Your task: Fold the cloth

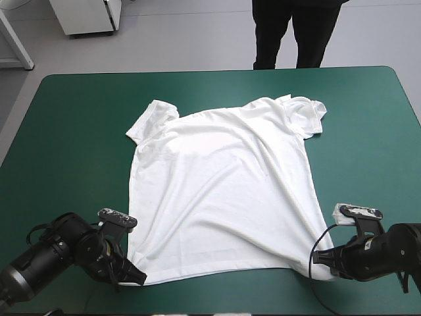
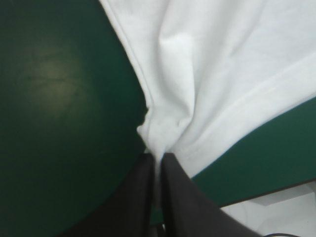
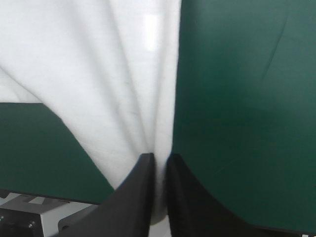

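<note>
Across the table's [image 1: 66,125] middle the T-shirt [image 1: 223,184] lies spread, collar toward the far edge. At the near edge, the left gripper [image 2: 157,158] and right gripper [image 3: 160,158] each pinch 1 hem corner. Lifting both together, level and evenly apart, should fold the hem over without twisting.

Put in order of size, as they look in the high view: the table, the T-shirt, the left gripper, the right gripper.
1. table
2. T-shirt
3. left gripper and right gripper: they look alike, so not ranked.
</note>
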`<state>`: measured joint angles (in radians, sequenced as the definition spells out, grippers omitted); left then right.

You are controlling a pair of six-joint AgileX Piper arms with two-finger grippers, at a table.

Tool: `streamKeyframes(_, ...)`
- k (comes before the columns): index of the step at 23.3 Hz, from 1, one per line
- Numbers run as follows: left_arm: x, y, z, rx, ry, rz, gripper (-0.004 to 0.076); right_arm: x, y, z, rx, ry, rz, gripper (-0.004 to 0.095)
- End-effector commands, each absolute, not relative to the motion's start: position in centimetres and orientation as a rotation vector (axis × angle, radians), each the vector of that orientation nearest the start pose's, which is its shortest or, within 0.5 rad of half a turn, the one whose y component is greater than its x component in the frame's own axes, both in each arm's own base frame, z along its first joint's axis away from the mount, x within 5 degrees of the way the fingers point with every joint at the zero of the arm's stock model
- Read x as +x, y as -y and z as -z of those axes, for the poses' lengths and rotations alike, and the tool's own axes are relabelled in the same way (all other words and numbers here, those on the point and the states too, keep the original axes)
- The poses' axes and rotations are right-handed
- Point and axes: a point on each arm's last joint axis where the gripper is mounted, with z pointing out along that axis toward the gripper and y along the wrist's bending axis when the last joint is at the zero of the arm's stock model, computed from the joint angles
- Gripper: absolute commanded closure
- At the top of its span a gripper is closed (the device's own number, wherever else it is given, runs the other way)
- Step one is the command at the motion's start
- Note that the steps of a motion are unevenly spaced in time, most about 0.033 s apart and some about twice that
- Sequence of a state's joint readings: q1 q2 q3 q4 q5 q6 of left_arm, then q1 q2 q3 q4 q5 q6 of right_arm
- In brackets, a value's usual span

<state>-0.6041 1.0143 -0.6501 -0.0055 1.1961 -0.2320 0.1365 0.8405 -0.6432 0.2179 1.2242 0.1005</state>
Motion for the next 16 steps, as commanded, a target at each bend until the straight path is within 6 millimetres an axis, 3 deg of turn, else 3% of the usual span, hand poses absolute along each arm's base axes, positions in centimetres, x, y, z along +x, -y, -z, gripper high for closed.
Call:
streamKeyframes(1,12.2,8.5,-27.0,0.561,-2.909,0.116,0.0535,11.0,-3.8,-28.1,0.012,-2.885,-0.419,0.0537)
streamKeyframes(3,12.1,8.4,-28.2,0.567,-2.926,0.105,0.0399,11.2,-4.0,-28.9,0.012,-2.854,-0.452,0.0388)
streamKeyframes(5,12.3,8.6,-29.2,0.563,-2.907,0.117,0.0314,11.6,-4.0,-30.4,0.004,-2.802,-0.452,0.0367)
streamKeyframes(8,12.8,8.5,-30.3,0.546,-2.857,0.089,0.0304,12.0,-3.7,-31.9,-0.014,-2.747,-0.389,0.0367)
streamKeyframes(13,14.9,8.1,-31.0,0.516,-2.789,-0.130,0.0306,13.4,-2.9,-33.4,-0.046,-2.717,-0.231,0.0367)
streamKeyframes(16,18.4,9.1,-30.2,0.483,-2.824,-0.200,0.0307,16.2,-3.0,-33.8,-0.071,-2.716,-0.182,0.0367)
